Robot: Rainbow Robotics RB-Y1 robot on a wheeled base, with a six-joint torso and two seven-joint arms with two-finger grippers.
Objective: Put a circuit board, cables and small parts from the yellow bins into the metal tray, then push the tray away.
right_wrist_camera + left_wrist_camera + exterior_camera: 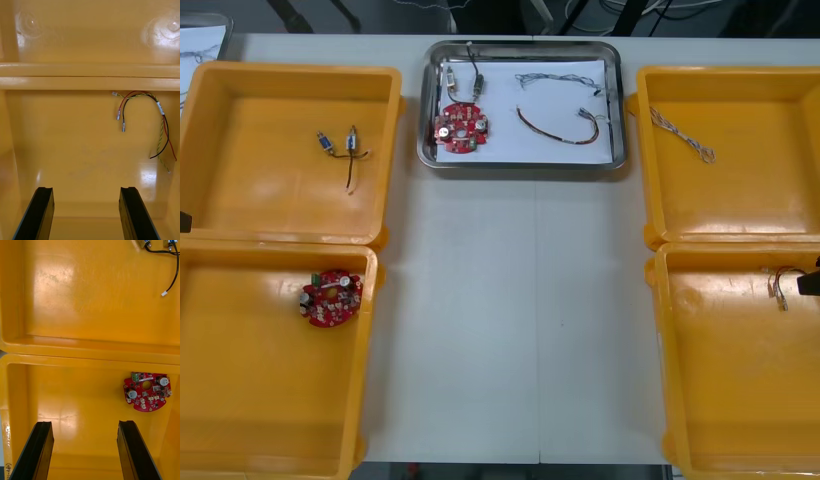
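The left gripper (85, 423) has its flat, matt black fingers (37, 450) spread wide with nothing between them. It hangs above the glossy floor of the near left bin (75, 397), at 8 o'clock on the tabletop (510, 330). A round red circuit board (147, 391) lies flat just beyond one finger. Past the rounded rim, the far left bin (93, 296) at 10 o'clock carries small metal parts (326, 142) on a black cable (175, 273).

The right gripper (86, 188) is spread and empty over the near right bin (67, 142) at 4 o'clock, where a red and yellow cable (160, 108) is looped near the far rim. A twisted blue and white cable (683, 135) lies in the far right bin (740, 190) at 2 o'clock.

At 12 o'clock sits the metal tray (426, 150), shiny-rimmed, round-cornered and white inside, holding a second board (462, 125) and a curved cable (552, 133). A broad strip of pale tabletop runs between the bins.
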